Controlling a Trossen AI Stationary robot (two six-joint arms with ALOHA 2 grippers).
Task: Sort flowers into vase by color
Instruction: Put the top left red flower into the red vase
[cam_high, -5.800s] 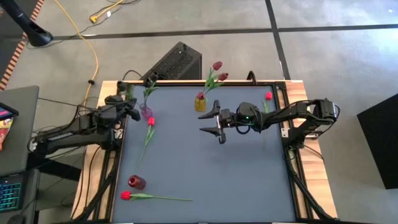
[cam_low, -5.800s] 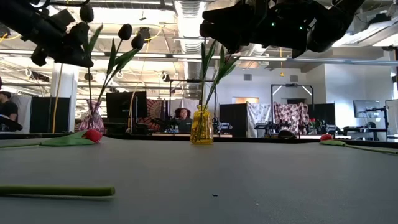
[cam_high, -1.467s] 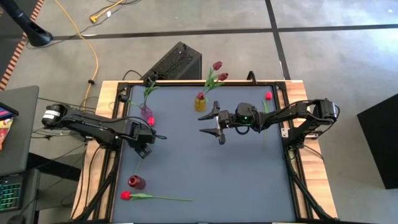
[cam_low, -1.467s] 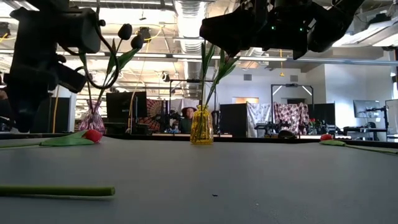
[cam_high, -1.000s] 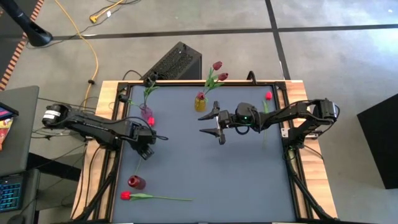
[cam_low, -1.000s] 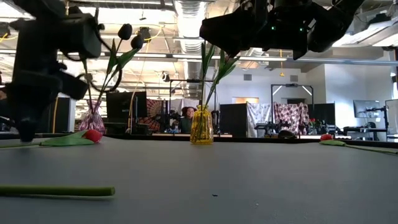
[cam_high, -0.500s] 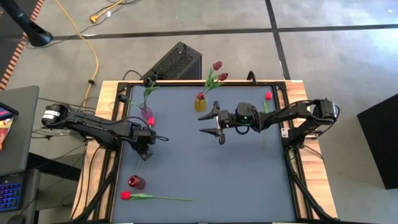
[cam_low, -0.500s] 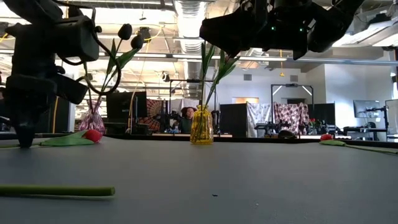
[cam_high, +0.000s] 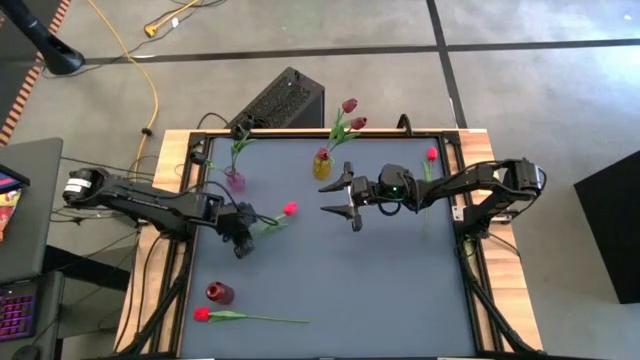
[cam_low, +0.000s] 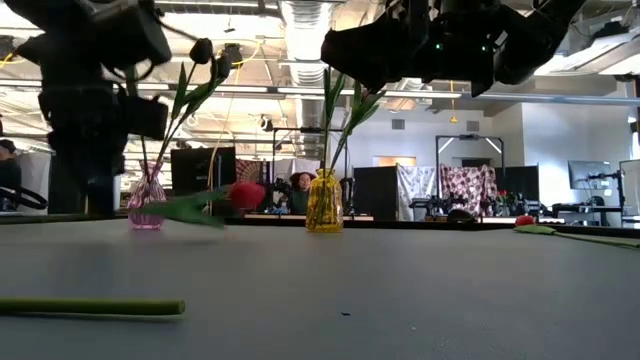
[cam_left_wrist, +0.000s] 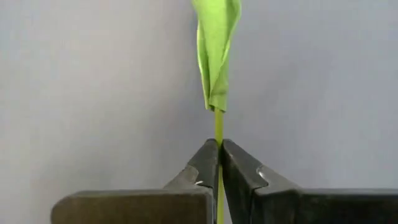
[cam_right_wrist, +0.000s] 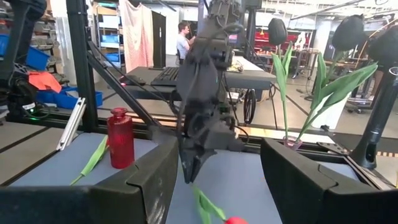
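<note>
The left hand (cam_high: 243, 233) is clamped on a red tulip's (cam_high: 289, 209) stem, head pointing right; the red vase (cam_high: 219, 293) sits nearer. Right hand (cam_high: 339, 199) apart.

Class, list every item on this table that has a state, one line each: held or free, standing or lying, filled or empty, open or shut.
Left gripper: shut on red tulip's stem.
Red tulip: held.
Right gripper: open, empty.
Yellow glass vase: upright, holds maroon tulips.
Pink glass vase: upright, holds dark tulips.
Red glass vase: upright, empty.
Second red tulip: lying on table.
</note>
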